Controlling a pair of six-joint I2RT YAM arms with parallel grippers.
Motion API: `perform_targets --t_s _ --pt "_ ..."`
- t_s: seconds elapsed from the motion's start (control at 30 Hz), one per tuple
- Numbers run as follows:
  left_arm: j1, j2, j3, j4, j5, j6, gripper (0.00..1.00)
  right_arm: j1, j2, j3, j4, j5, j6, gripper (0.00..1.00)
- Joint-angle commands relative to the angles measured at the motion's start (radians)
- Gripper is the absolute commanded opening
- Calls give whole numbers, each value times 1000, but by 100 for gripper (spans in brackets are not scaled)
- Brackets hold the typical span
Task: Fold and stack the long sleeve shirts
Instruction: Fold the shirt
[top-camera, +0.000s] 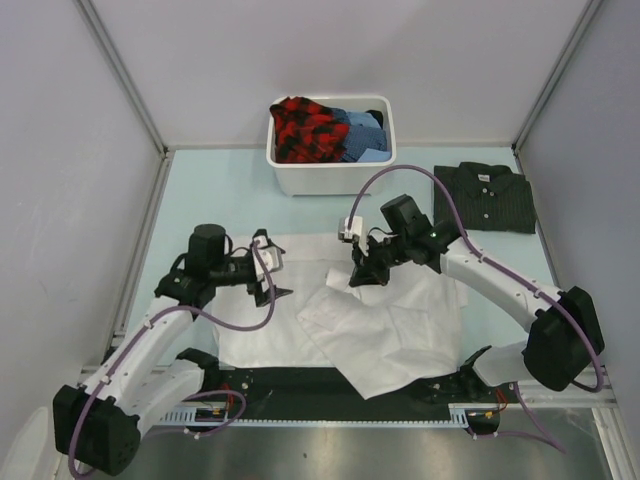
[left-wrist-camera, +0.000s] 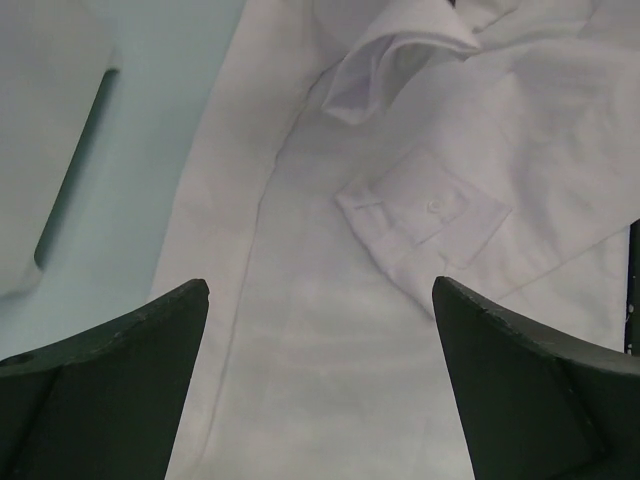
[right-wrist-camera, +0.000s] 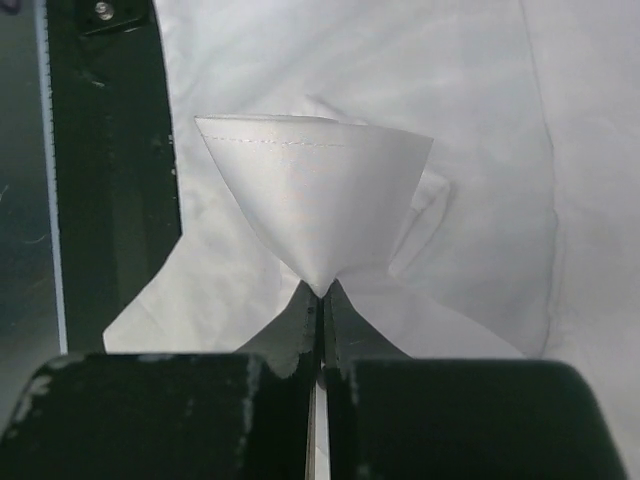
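- Right gripper (right-wrist-camera: 320, 297) is pinched tight on a fold of the white shirt (right-wrist-camera: 312, 200).
- Left gripper (left-wrist-camera: 320, 295) gapes wide above that shirt, holding nothing.
- Striped shirt (top-camera: 487, 196) lies far right, apparently folded.

Lab test cell: plain grey panel walls (top-camera: 60, 150) (metal-framed) boxing in pale blue table (top-camera: 200, 190).

Left arm (top-camera: 150, 335) and right arm (top-camera: 495, 280) have white shells, black joints, looping purple cables (top-camera: 410, 167); pincer fingers (left-wrist-camera: 100, 400) are dark wedges.
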Motion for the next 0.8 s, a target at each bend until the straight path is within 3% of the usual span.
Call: perform_targets --t_s 0.0,0.3,0.43,0.53,0.57,0.63,0.67,0.7,0.77 --pt "-114 7 -29 248 58 2 99 -3 -63 46 -39 -147 -83 0" --pt "-334 102 23 431 3 -86 99 40 -134 68 -29 -146 -108 2" --pt "-415 94 67 431 -31 -101 91 68 -150 77 7 -142 -82 4" --pt "-473 55 96 395 -104 -66 69 89 -163 83 11 -132 -65 5" --pt "-487 44 115 329 -126 -54 52 102 -173 83 16 -124 -51 4" --pt "-518 9 142 270 -154 -37 34 122 -187 71 48 -118 -12 5" --pt "-522 -7 168 212 -157 -37 11 146 -193 57 63 -95 7 6" --pt "-530 -21 181 179 -160 -46 3 155 -206 51 86 -80 30 11" --pt "-562 -53 216 48 -157 -38 0 174 -213 49 125 -38 87 32"
